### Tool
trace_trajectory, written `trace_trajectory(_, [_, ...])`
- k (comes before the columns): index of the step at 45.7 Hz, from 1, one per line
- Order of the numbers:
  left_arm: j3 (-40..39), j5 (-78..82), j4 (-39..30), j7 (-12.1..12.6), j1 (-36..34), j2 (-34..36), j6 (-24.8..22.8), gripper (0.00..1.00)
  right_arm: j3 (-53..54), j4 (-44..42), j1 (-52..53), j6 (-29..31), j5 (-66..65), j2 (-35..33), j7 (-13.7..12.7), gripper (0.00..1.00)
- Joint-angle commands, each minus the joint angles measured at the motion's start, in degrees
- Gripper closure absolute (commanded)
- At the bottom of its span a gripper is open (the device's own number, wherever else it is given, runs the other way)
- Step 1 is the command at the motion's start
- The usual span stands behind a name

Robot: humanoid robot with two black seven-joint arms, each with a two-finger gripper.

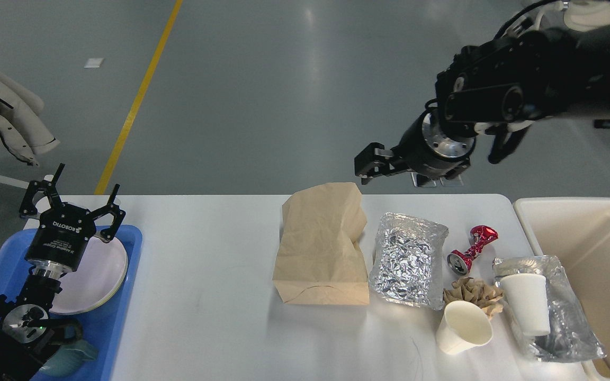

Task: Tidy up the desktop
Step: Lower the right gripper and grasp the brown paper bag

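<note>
The desktop (pixel 204 275) is a wide white tabletop. On its right half lie a brown paper bag (pixel 322 243), a crumpled foil tray (pixel 410 259), a crushed red can (pixel 473 248), a wad of brown paper (pixel 472 293), a tipped white paper cup (pixel 463 328), and an upturned white cup (pixel 526 302) on a clear plastic bag (pixel 570 323). My left gripper (pixel 74 196) is open and empty over the far end of the blue tray. My right gripper (pixel 373 163) hangs in the air above the table's far edge, just beyond the paper bag. It is seen side-on, with its fingers apart.
A blue tray (pixel 127 296) at the left edge holds a white plate (pixel 101 270) and a teal mug (pixel 74 353). A cream bin (pixel 596 243) stands against the table's right end. A yellow floor line (pixel 141 95) runs beyond the table.
</note>
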Motion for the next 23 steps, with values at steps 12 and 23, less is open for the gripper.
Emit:
trace_trajectory(12, [0.0, 0.0, 0.0, 0.1, 0.0, 0.0, 0.0, 0.03, 4.6, -12.8, -19.7, -6.9, -0.4, 8.5, -4.7, 0.0])
trace_trajectory(23, [0.0, 0.0, 0.0, 0.1, 0.0, 0.0, 0.0, 0.03, 4.5, -12.8, -25.6, -13.5, -0.3, 8.8, -5.8, 0.0])
